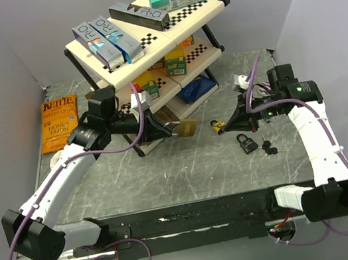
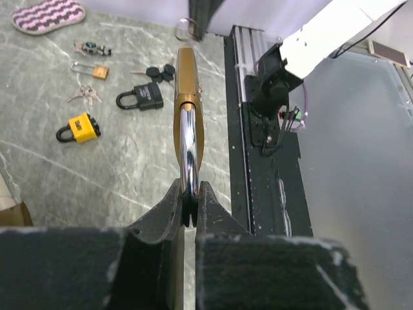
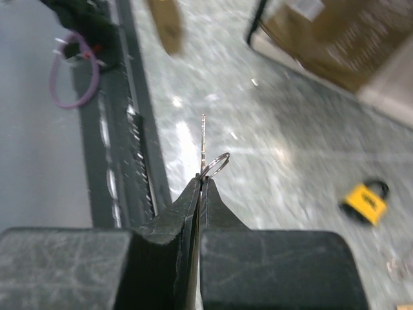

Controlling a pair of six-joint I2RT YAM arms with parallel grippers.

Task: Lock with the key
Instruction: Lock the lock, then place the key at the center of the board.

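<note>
Here, the brass padlock (image 2: 187,84) is held off the table (image 2: 129,168), its chrome shackle pinched in the clenched left claw (image 2: 188,201). The right claw (image 3: 200,187) grips a thin key (image 3: 203,139) by its ringed end. A black padlock (image 2: 143,97), a yellow padlock (image 2: 80,126) and loose keys (image 2: 87,97) lie on the table.

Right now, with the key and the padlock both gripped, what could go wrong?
The left jaws pinch the brass padlock only by its shackle, so its body could swing when the key pushes in. The right jaws hold the key by its ring end alone, so it may pivot or slip. No view shows the keyhole, so alignment is uncertain.
</note>
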